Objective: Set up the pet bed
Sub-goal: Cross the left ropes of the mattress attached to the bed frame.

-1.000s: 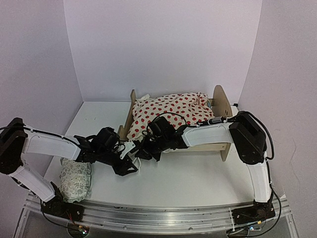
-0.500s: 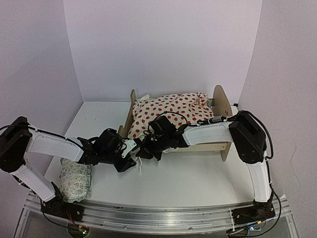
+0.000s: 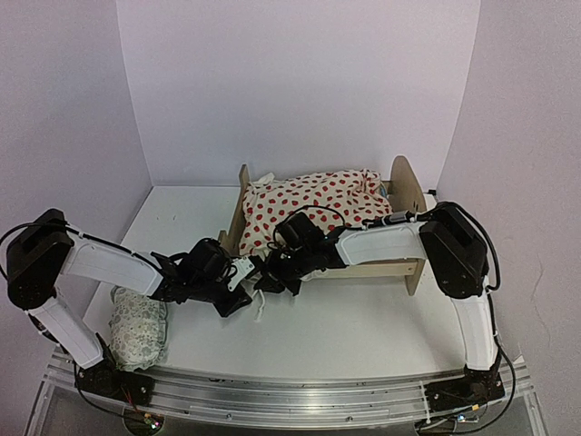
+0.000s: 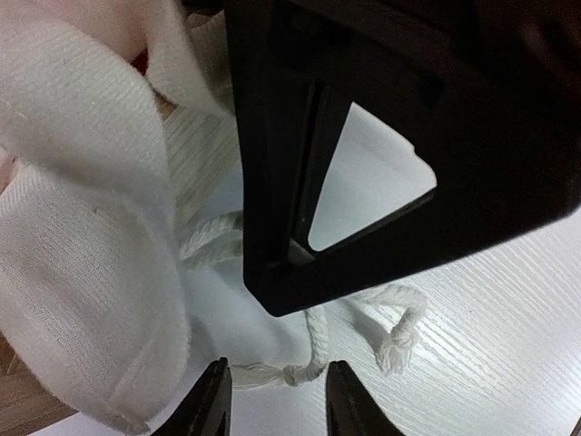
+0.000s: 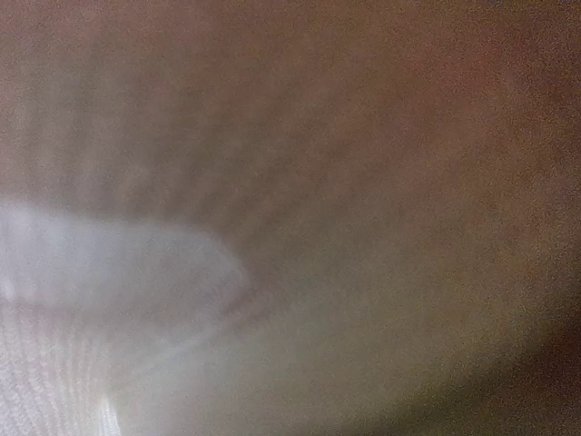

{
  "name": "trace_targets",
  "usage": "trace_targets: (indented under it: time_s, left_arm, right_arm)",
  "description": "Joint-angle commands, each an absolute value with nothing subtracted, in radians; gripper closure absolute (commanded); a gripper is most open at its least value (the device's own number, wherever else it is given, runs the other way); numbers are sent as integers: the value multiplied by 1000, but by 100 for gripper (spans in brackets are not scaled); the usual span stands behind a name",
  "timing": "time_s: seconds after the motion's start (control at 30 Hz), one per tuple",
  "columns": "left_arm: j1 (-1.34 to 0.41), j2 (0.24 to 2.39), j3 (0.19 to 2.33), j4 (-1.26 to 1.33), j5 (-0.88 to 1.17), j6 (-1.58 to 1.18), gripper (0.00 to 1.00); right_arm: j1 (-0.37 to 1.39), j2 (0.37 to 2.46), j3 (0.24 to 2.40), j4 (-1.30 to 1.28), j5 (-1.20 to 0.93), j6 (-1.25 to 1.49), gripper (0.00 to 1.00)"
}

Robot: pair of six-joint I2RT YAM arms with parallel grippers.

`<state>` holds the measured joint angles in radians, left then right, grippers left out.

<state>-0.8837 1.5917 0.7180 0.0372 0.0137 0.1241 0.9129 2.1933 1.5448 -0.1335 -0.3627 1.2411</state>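
Plywood pet bed (image 3: pixel 405 186) stands just behind left tool (image 3: pixel 238 289) (right tool (image 3: pixel 270 272) nearer)

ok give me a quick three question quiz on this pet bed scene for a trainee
1. True or false: the red-dotted blanket lies on the pet bed.
2. Where is the pillow? A: under the blanket. B: on the table, apart from the bed. C: held in the right jaws.
3. In the left wrist view, what lies between the left jaws?
Key: 1 true. 2 B. 3 a knotted white cord, with the jaws standing apart on either side of it.
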Motion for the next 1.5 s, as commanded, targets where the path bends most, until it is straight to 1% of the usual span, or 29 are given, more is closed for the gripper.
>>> trace_targets:
  time_s: [0.0,0.03,0.13,0.27,0.43,0.47,0.53,0.57,0.67,0.77,0.83,0.93,1.0,1.17,1.23,1.33,1.37,1.43,1.47]
  left_arm:
    - [-908,1620,757,6,59,159,56]
    - [-910,1620,761,-1,66,159,54]
    - [-921,1627,762,-18,51,152,54]
    - [-927,1650,770,-14,-12,141,58]
    - [-928,1706,813,-26,-41,154,75]
    - [-928,1713,819,-26,-37,155,80]
    - [-928,1719,832,-21,-11,159,95]
    - [-927,1720,839,-18,-4,159,99]
    - [-928,1714,845,-9,43,153,100]
    - [-928,1692,848,-22,56,144,100]
    - [-928,1673,854,-48,69,132,100]
    - [-928,1646,873,-111,71,70,100]
    - [-928,1604,867,-136,55,-1,100]
    - [-928,1364,746,-26,-28,-218,84]
    - [-928,1266,667,96,-51,-258,69]
    - [-929,1129,496,311,-68,-226,53]
    - [-930,1096,440,384,-67,-204,49]
    - [-930,1055,353,465,-72,-177,47]
    - [-929,1051,333,487,-77,-171,47]
  right_arm:
    - [927,2195,1585,-121,-390,1307,100]
    - [928,2196,1588,-121,-386,1313,100]
    - [927,2202,1605,-121,-379,1339,100]
    - [927,2212,1632,-121,-383,1376,100]
    - [928,2220,1653,-121,-372,1408,100]
    - [927,2220,1656,-121,-365,1409,100]
    - [927,2220,1661,-120,-350,1409,100]
    - [927,2221,1668,-120,-343,1407,100]
    - [927,2227,1686,-120,-342,1403,100]
    - [927,2228,1689,-119,-346,1403,95]
    - [926,2224,1682,-119,-343,1401,95]
    - [924,2219,1677,-118,-338,1397,96]
    - [923,2218,1677,-119,-338,1396,99]
    - [921,2219,1675,-118,-341,1396,100]
    - [917,2221,1674,-119,-345,1399,100]
    - [912,2222,1677,-120,-352,1404,100]
    - [911,2223,1678,-120,-353,1406,100]
    - [908,2227,1683,-120,-359,1413,100]
    - [905,2230,1687,-120,-366,1419,100]
